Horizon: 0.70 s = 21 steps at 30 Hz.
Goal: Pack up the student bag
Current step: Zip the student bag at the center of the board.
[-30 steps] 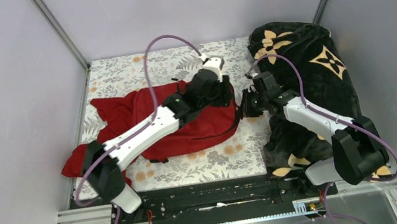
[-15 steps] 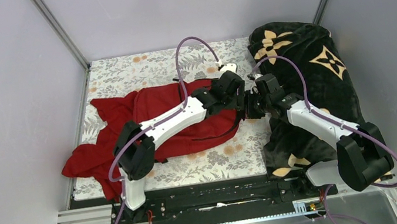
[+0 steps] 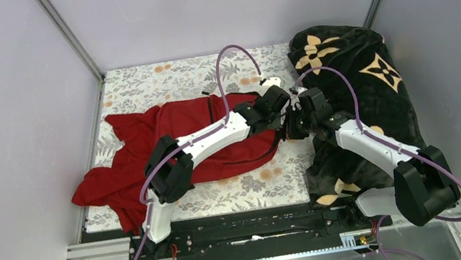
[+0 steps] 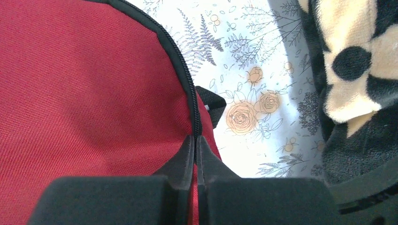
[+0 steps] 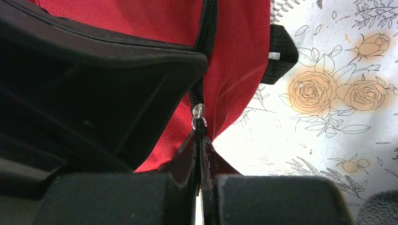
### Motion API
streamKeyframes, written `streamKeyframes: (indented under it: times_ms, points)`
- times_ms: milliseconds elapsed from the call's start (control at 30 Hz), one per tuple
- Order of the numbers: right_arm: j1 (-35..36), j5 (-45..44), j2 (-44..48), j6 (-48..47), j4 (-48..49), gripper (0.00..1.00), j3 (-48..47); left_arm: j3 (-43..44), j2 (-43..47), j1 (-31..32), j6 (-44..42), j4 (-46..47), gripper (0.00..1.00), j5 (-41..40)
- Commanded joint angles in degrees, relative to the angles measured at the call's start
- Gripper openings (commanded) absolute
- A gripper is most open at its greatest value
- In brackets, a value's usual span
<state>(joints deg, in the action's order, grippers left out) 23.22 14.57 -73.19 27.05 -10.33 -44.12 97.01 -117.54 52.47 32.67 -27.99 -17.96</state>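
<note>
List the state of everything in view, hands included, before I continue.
student bag, lying flat, zipper closed where visible.
zipper pull, pinched by the right hand.
left hand, shut on the student bag's zipper seam.
right hand, shut on the zipper pull.
black blanket, heaped beside the bag, unpacked.

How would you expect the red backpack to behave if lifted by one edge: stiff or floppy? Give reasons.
Probably floppy: the student bag lies flat and creased on the table, so it would likely sag and fold. Likely light for its size, since it looks unfilled. Its woven fabric seems matte, so probably not slippery.
</note>
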Motion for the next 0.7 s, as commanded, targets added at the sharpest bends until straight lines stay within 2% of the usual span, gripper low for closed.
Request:
streamKeyframes:
  times_ms: [0, 200, 667]
  points:
    - [0.41, 1.78, 2.34, -0.40, 0.23, 0.00, 0.92, 1.18, 0.74, -1.34, 0.79, 0.88, 0.00, 0.05]
    - [0.79, 5.61, 3.34, 0.42, 0.07, 0.00, 3.39, -3.64, 4.71, -4.37, 2.60, 5.96, 0.00, 3.81]
    - [3.37, 8.58, 7.29, 1.68, -3.14, 0.00, 5.44, -3.57, 6.02, -6.85, 2.11, 7.52, 0.00, 4.88]
